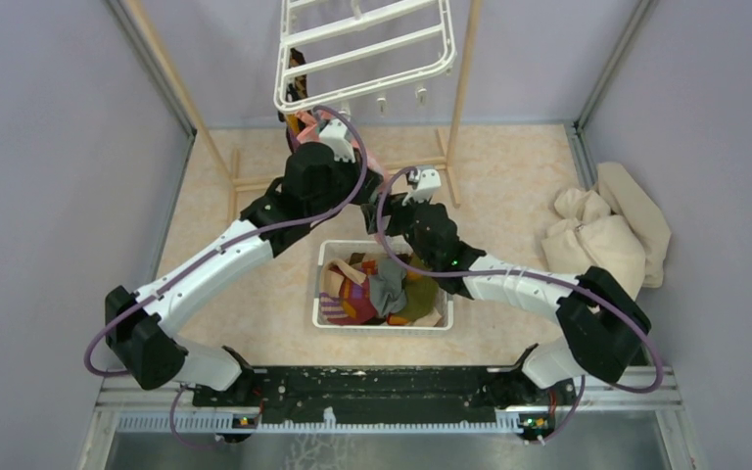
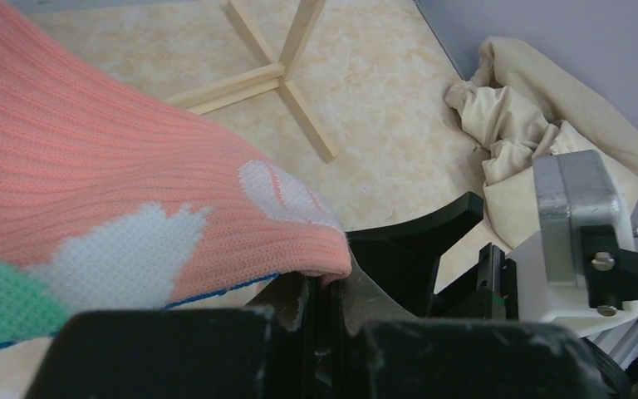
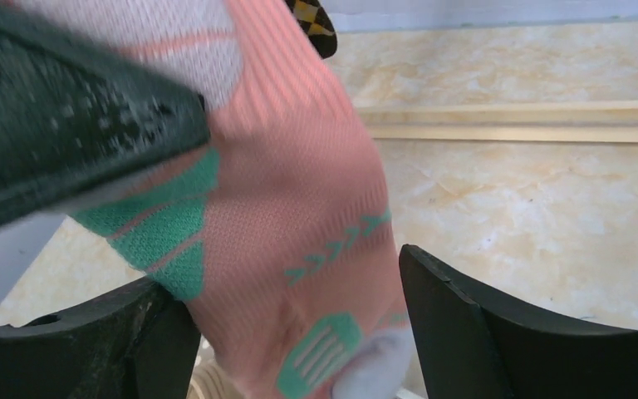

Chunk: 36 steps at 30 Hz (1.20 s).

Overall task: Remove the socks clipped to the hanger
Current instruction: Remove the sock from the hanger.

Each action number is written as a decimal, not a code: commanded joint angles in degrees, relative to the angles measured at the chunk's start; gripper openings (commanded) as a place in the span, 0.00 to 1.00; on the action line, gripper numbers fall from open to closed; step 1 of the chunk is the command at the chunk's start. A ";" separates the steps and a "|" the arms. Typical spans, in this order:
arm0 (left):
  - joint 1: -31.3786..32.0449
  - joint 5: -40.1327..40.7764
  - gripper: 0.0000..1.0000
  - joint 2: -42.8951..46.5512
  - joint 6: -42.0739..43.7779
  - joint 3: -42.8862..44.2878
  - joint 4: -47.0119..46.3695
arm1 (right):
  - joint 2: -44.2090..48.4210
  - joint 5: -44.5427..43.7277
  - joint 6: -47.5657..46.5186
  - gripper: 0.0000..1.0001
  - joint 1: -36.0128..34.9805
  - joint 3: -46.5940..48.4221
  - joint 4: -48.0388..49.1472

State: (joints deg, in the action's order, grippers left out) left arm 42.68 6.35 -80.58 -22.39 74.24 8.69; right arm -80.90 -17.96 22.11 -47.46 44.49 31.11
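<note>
The left end effector [image 2: 322,301] pinches the soft pink sock with mint patches [image 2: 116,166]. The right end effector [image 3: 299,328] is wide open around it.

Place: a robot test cell in a lab, set up as a small laundry corner.
Walls: plain lavender panels [image 1: 49,147] close in three sides, with bare metal posts [image 1: 157,69] at the back corners.
Rig: a left arm [image 1: 206,264] and a right arm [image 1: 519,279], white and black with looping cables, bolted to a black base rail [image 1: 382,387] at the near edge.
Surface: a marbled beige tabletop [image 1: 509,166].
Props: a white hanger [image 1: 367,59] between the poles of a wooden rack [image 1: 465,88]; a white slotted basket [image 1: 325,284] holding coloured socks [image 1: 382,289]; a beige cloth heap [image 1: 602,235] by the right wall.
</note>
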 commanded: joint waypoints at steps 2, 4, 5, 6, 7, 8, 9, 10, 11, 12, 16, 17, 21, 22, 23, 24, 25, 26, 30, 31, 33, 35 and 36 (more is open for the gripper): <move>0.71 1.04 0.00 1.18 -2.12 -1.39 0.67 | -1.32 -2.55 -0.98 0.66 -0.45 4.50 5.83; 0.82 1.10 0.02 1.29 -2.04 -1.41 0.71 | -1.15 -2.08 -1.18 0.47 -0.35 4.19 6.24; 0.83 1.26 0.04 1.44 -1.93 -1.38 0.84 | -0.87 -1.87 -1.19 0.33 -0.39 4.00 6.41; 0.83 1.53 0.06 1.61 -1.73 -1.27 0.99 | -0.58 -1.62 -1.15 0.19 -0.36 3.76 6.50; 0.83 1.79 0.09 1.77 -1.51 -1.15 1.25 | -0.10 -1.23 -1.26 0.09 -0.36 3.50 6.50; 0.83 2.17 0.13 2.04 -1.08 -1.12 1.43 | 0.47 -0.93 -1.32 0.01 -0.37 3.31 6.38; 0.83 2.50 0.19 2.27 -0.75 -1.29 1.57 | 0.95 -0.65 -1.35 0.00 -0.41 3.13 6.21; 0.83 2.66 0.26 2.41 -0.40 -1.36 1.70 | 1.56 -0.28 -1.41 0.00 -0.24 2.88 6.05; 0.83 2.99 0.32 2.78 -0.04 -1.61 1.66 | 2.20 0.15 -1.43 0.00 -0.19 2.64 5.92; 0.83 3.27 0.38 3.09 0.39 -1.89 1.53 | 2.85 0.73 -1.36 0.00 -0.11 2.37 5.68; 0.68 3.98 0.73 5.23 2.54 -3.06 1.07 | 5.02 3.48 -0.86 0.00 0.62 1.84 4.02; 0.61 3.99 0.89 5.77 3.17 -3.29 1.01 | 5.39 4.50 -0.61 0.00 0.88 1.83 3.63; 0.57 4.27 0.99 9.07 4.52 -3.73 2.34 | 6.68 9.16 1.51 0.00 3.02 1.66 1.85; 0.58 4.51 0.99 10.09 4.55 -4.22 2.76 | 7.06 10.52 2.49 0.00 3.76 1.51 1.37; 0.57 4.84 0.99 11.56 4.47 -4.85 3.21 | 7.44 12.28 3.36 0.00 4.57 1.25 0.98; 0.57 5.38 0.99 12.95 4.53 -5.57 3.57 | 7.91 13.51 4.22 0.00 5.47 0.91 0.75; 0.57 6.37 0.99 14.30 4.50 -6.18 4.38 | 8.48 14.85 5.09 0.00 6.37 0.47 0.74; 0.57 7.87 0.99 15.69 4.12 -6.71 5.24 | 8.90 16.17 5.65 0.00 7.20 0.21 0.50; 0.48 14.43 0.99 20.93 3.36 -8.48 8.38 | 10.73 17.73 5.37 0.00 9.20 -0.13 -1.31; 0.43 16.22 0.99 22.03 3.04 -8.77 8.97 | 11.04 19.34 5.51 0.00 9.87 -0.17 -1.40; 0.33 19.06 0.99 24.39 2.81 -9.32 9.74 | 11.26 21.13 6.22 0.00 11.27 -0.41 -1.13; 0.24 21.23 0.99 26.09 3.00 -9.61 10.13 | 11.37 22.50 6.93 0.00 12.72 -0.38 -0.91; 0.15 22.11 0.99 26.75 3.09 -9.73 10.39 | 11.45 23.17 7.02 0.00 13.40 -0.37 -0.82</move>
State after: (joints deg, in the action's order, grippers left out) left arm 43.00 21.52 -56.64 -19.44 65.47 16.91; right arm -71.99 0.60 27.42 -36.47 43.88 27.81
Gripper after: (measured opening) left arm 0.988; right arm 0.017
